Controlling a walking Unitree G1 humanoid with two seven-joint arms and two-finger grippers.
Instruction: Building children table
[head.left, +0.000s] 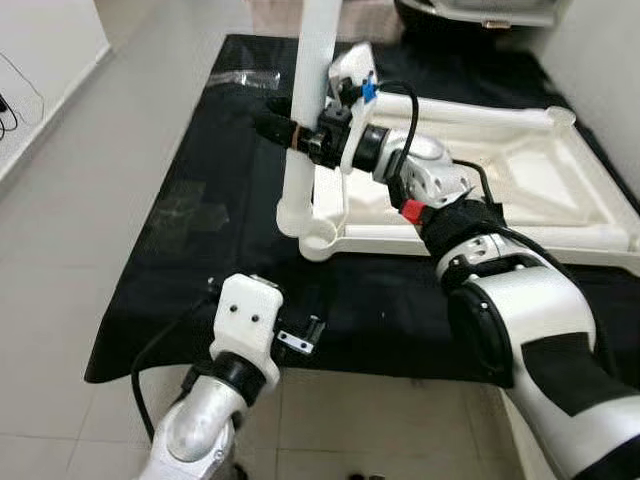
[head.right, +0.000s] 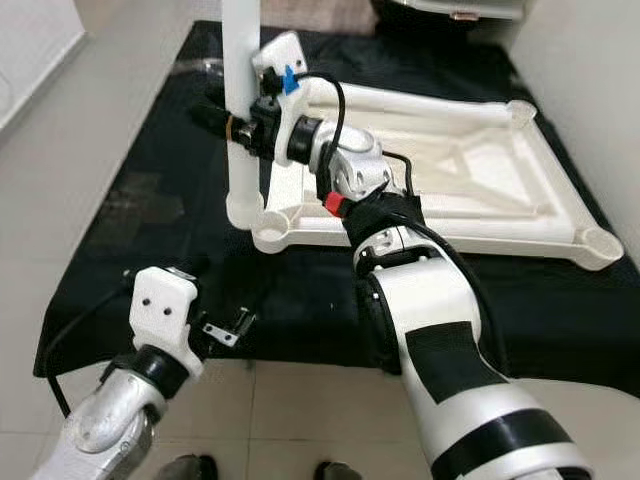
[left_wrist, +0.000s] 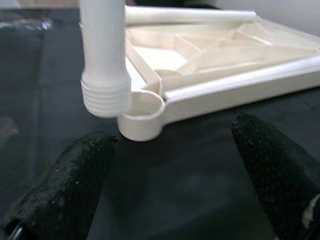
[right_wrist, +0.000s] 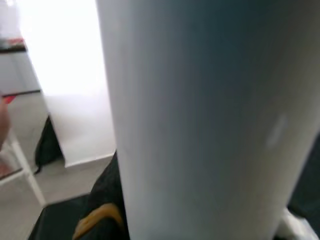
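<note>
The white table top (head.left: 520, 180) lies upside down on a black cloth (head.left: 180, 250). Its near-left corner socket (head.left: 318, 238) faces up. My right gripper (head.left: 287, 130) is shut on a white table leg (head.left: 308, 90) and holds it upright. The leg's threaded end (left_wrist: 105, 95) hangs just beside and slightly above the socket (left_wrist: 144, 117), overlapping its rim on the left. The right wrist view shows the leg (right_wrist: 200, 120) from close up. My left gripper (left_wrist: 175, 140) is open and low over the cloth's front part, pointing at that corner, with nothing between its fingers (left_wrist: 70, 180).
The cloth is spread over a table on a pale tile floor (head.left: 90, 200), and its front edge (head.left: 300, 375) runs just ahead of my left wrist (head.left: 245, 320). A clear plastic wrapper (head.left: 245, 77) lies at the cloth's back left. A white wall (head.left: 40, 40) runs on the left.
</note>
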